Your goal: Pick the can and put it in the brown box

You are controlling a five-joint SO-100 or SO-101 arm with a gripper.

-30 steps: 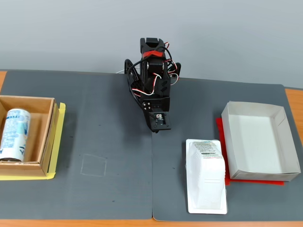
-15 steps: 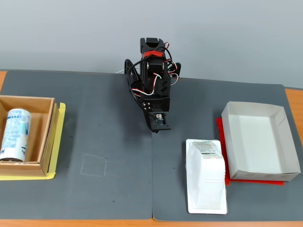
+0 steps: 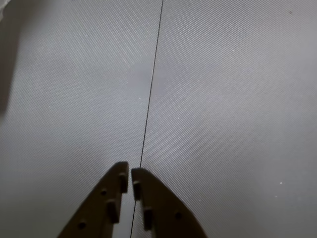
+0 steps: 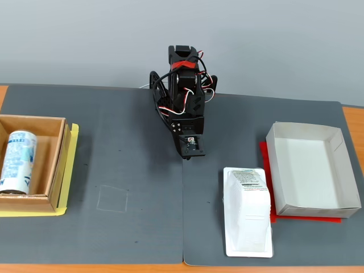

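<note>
My tool (image 3: 130, 174) is clenched on nothing: in the wrist view its two fingers meet tip to tip at the bottom edge, with only a hairline gap between them. Just beyond the tips lies bare grey mat (image 3: 223, 99), and the seam (image 3: 148, 99) between its two sheets runs straight away from me up the frame.

In the fixed view I sit folded at the back middle of the tabletop, tool (image 4: 191, 147) pointing down at that seam, well apart from everything else. Nearer the camera, on the right, a white package (image 4: 248, 211) lies on the mat, and just beside it a white tray (image 4: 313, 169) stands on a red sheet (image 4: 265, 154). Both are idle and no part of my job.

At the far left edge the can (image 4: 16, 161) lies on its side inside the box (image 4: 59, 162), its length running front to back, resting on the floor of the box close to the left wall. The box stands on a yellow sheet (image 4: 72, 170).

I judge the task done: the can is in the box and I hold nothing. The step in hand looks like resting at home. The next move calls for little more than keeping clear of the box so the can is not disturbed; no further grasp seems needed.
</note>
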